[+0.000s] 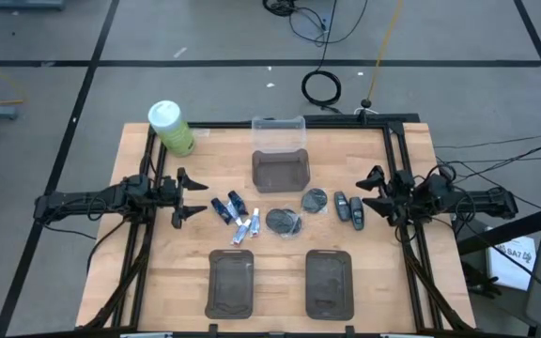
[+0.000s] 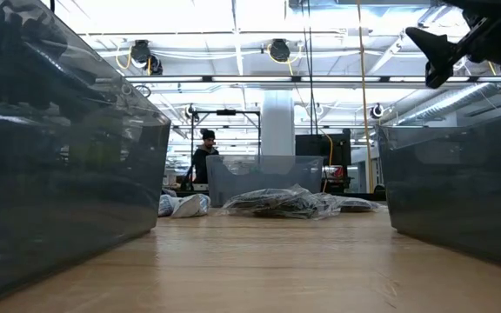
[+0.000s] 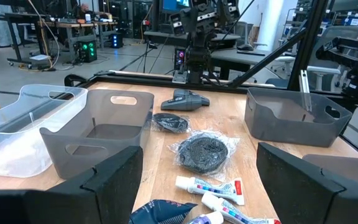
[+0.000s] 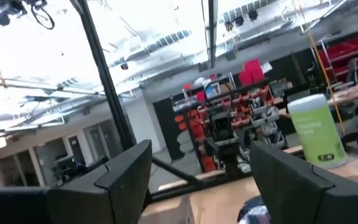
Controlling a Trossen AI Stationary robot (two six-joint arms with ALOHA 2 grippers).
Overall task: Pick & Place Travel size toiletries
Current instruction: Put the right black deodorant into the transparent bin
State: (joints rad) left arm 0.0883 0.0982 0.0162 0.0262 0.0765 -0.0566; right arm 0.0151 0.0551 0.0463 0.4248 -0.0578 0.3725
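Overhead view of a wooden table [image 1: 280,282]. The left gripper [image 1: 192,196] hangs at the table's left side with its fingers spread wide, holding and touching nothing. The right gripper [image 1: 370,193] hangs at the right side, likewise spread and empty.

The travel-size toiletries lie in a loose row between the two grippers, at mid-table. Nearest the left gripper are dark blue mini tubes [image 1: 227,207], their long axes slanting across the table. Just beside them lie white-and-pale-blue mini tubes [image 1: 248,228], roughly aligned with the table's depth. Two round dark discs in clear wrap sit centrally, and two small dark bottles [image 1: 348,207] lie nearest the right gripper, long axes along the table's depth.

Bare wood separates each gripper from the row. Two dark trays [image 1: 231,282] stand near the front edge, a third [image 1: 282,170] behind the row.
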